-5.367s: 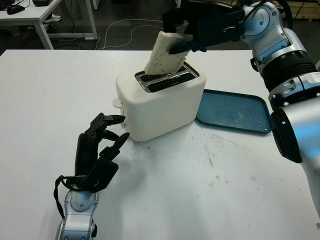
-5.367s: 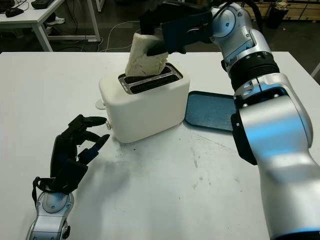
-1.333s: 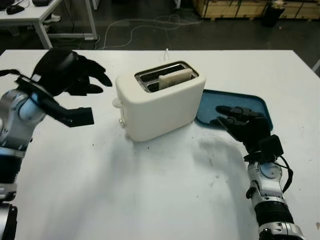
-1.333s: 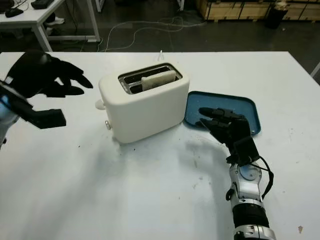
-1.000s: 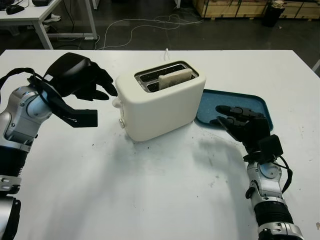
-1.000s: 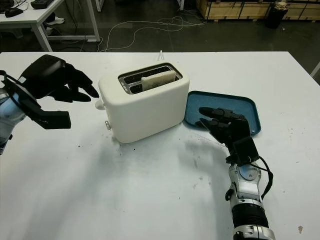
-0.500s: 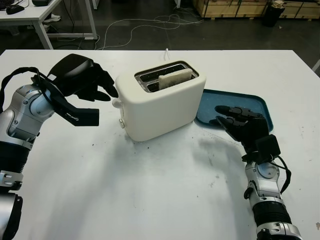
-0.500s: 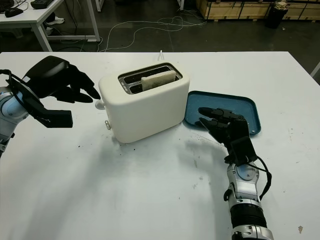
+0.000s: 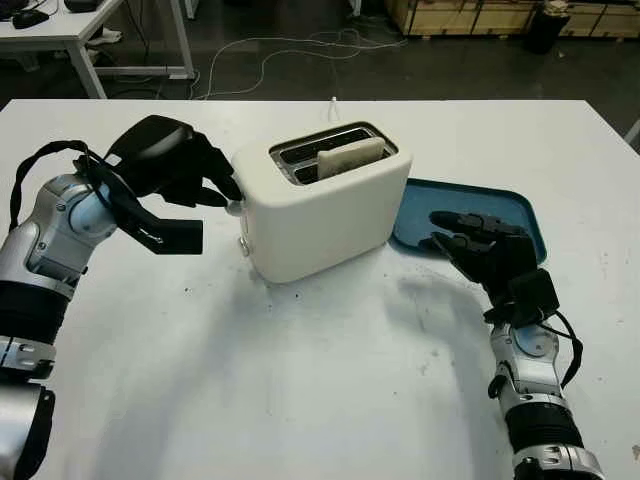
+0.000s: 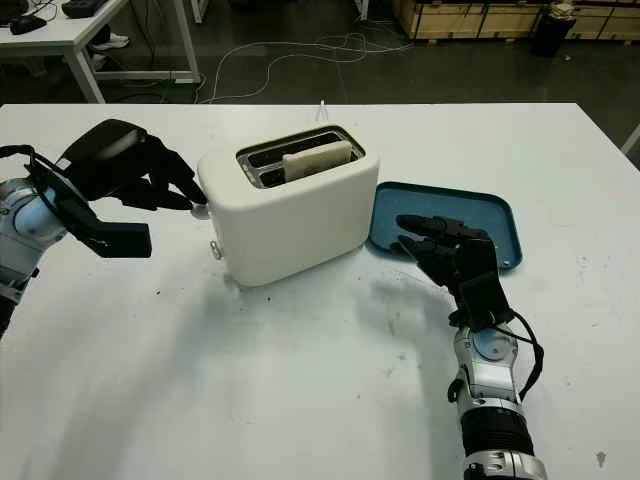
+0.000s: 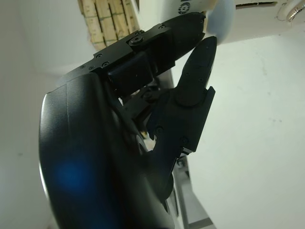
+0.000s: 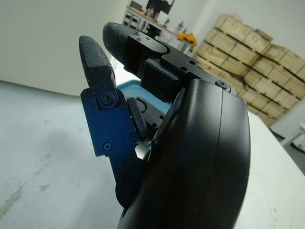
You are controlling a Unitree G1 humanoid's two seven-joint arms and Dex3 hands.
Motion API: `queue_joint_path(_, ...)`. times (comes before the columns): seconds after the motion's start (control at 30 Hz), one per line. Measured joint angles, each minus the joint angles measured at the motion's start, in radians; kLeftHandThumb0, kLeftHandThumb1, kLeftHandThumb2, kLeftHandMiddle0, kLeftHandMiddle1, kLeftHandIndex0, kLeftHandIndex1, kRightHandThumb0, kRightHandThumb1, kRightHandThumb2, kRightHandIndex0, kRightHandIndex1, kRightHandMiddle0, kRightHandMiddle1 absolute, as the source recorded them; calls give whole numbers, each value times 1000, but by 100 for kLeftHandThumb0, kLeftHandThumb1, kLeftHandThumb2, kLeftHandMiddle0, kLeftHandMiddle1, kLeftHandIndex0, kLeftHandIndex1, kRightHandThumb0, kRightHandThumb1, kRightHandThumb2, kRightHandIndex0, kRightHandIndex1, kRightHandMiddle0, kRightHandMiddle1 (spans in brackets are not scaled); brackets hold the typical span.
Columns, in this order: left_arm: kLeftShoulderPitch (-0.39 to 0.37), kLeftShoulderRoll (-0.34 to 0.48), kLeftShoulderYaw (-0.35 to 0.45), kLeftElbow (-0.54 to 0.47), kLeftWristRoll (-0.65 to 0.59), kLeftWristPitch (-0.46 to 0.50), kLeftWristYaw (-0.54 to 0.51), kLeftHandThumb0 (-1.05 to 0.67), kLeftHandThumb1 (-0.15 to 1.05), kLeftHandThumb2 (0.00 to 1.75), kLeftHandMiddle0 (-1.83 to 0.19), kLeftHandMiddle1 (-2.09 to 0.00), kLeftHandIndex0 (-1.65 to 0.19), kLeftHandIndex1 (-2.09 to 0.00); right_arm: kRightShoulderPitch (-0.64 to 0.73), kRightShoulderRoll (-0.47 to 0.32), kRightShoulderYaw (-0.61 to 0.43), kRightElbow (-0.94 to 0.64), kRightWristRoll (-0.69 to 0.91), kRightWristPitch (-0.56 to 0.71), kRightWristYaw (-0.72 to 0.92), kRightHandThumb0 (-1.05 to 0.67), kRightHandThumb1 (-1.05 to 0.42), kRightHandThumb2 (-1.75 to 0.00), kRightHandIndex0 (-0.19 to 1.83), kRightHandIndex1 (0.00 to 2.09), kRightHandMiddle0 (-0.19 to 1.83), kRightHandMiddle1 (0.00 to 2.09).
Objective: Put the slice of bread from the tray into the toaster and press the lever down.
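A white toaster [image 9: 325,210] stands mid-table with the slice of bread [image 9: 350,157] upright in its near slot, top edge poking out. Its lever knob [image 9: 234,207] sticks out of the left end, in the raised position. My left hand [image 9: 222,188] is mostly closed and reaches in from the left, its fingertips [image 11: 200,52] touching the knob [image 11: 220,14] from above. The blue tray [image 9: 520,212] lies right of the toaster and holds nothing. My right hand [image 9: 478,243] is open, hovering over the tray's near edge [image 12: 131,88].
The white table [image 9: 330,380] carries small dark crumbs and smudges in front of the toaster. A white cable [image 9: 300,50] trails on the floor behind the table. Another desk [image 9: 60,30] stands far left, wooden crates [image 9: 470,15] at the back.
The right hand has let the bread into the slot and come down by the tray. Over the last second the left hand moved right until its fingertips reached the lever knob.
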Motion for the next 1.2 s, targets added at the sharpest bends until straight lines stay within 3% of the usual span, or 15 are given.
queue_joint_path(0.33,-3,-13,0,22,-17,-14,6,-30,76,0,-103,-135,-136,-5,6,0,0,-4,0,2,6,-45,-82,0,127,22,122,0)
queue_joint_path(0.73,1,-27,-10,18,-9,3,20,-32,76,0,-99,-141,-137,-5,6,-3,-2,-4,0,2,12,-44,-82,0,127,21,121,0)
queue_joint_path(1.07,151,-98,-19,-50,-19,50,74,-29,76,1,-99,-134,-136,-4,7,-26,-9,-20,-8,5,-7,-43,-82,0,127,20,121,0)
queue_joint_path(1.2,202,-147,-96,-32,73,56,146,-32,81,1,-92,-133,-130,-1,7,-27,-20,-24,-2,5,-8,-42,-81,0,127,19,120,0)
